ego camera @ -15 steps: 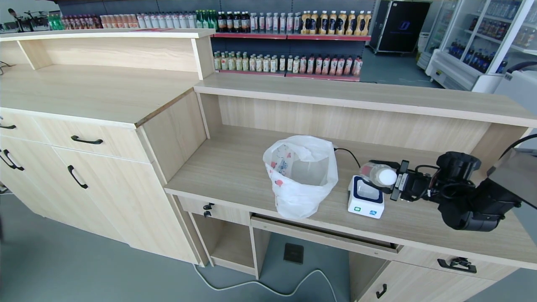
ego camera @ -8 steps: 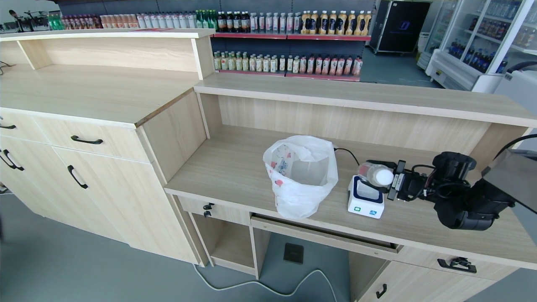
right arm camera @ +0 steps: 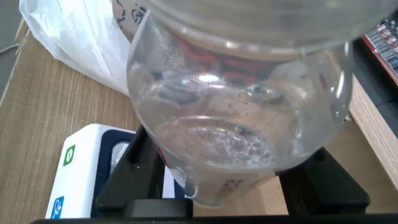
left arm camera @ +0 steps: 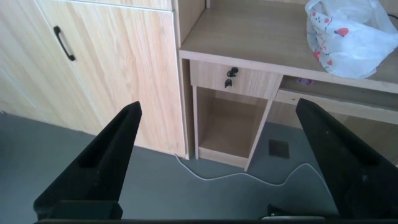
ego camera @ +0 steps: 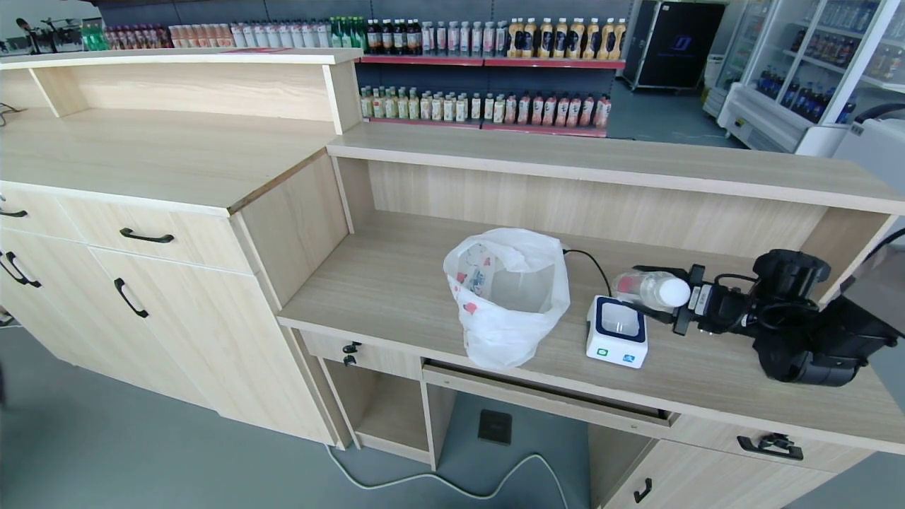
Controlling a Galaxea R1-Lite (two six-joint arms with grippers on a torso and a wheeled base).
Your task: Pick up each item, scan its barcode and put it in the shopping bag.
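While the right gripper [ego camera: 647, 291] is viewed from the head camera, its two black fingers are closed around a clear bottle [ego camera: 640, 286]. The bottle lies sideways in the grip, white cap toward the arm, held just behind and to the right of the scanner [ego camera: 617, 331] and clear of its top face. The scanner stands on the wooden counter [ego camera: 396, 283]. A white shopping bag [ego camera: 508, 297] stands open just to the left of the scanner, nearly touching it. A black cable [ego camera: 587, 258] runs behind the scanner toward the bag.

Left wrist view: the left gripper [left arm camera: 219, 107] is spread wide with nothing between its fingers. It hangs over grey floor [left arm camera: 186, 193] in front of the counter, well apart from the scanner, on the far side of the bag.

Right wrist view: the bottle's cap end is close to the lens, a black finger on each side of it. The scanner sits below and beside the bottle, not touching it, and the bag lies beyond the scanner.
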